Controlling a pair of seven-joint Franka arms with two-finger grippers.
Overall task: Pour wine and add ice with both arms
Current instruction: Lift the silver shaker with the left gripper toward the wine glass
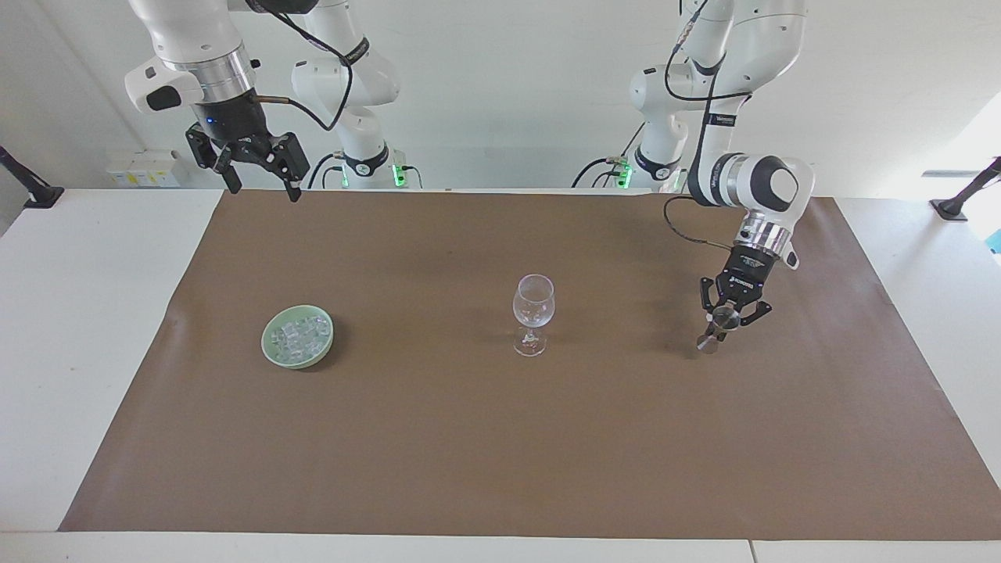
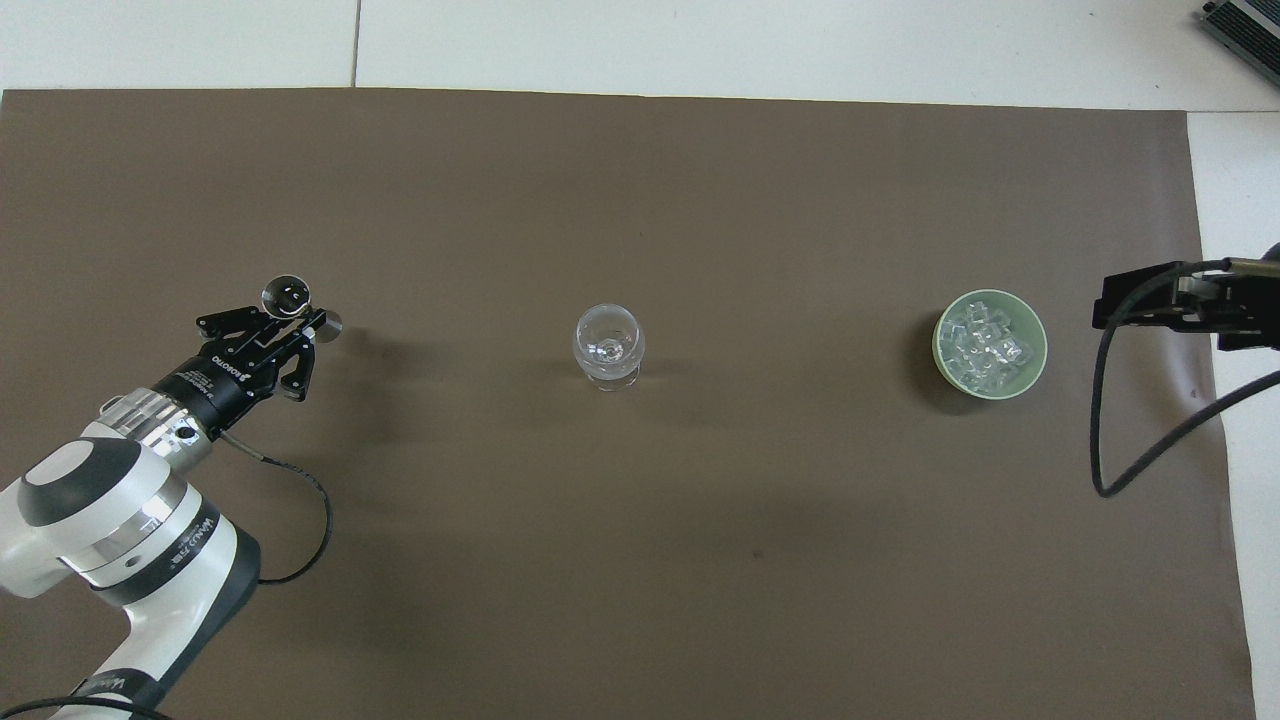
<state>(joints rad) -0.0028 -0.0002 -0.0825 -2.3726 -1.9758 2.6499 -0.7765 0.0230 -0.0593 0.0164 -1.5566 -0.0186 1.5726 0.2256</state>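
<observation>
Though hard to identify, small metal cup [image 1: 718, 328] clamped in left pincer [image 1: 726, 318], right pincer [image 1: 256, 168] wide.

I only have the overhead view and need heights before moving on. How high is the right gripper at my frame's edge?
Observer: The right gripper waits open, raised high over the mat toward the right arm's end.
Operator: And the left one?
Observer: The left gripper is low, shut on a tilted metal jigger; whether it touches the mat I cannot tell.
Operator: Wine in the glass?
Observer: From the side the wine glass looks empty.
</observation>
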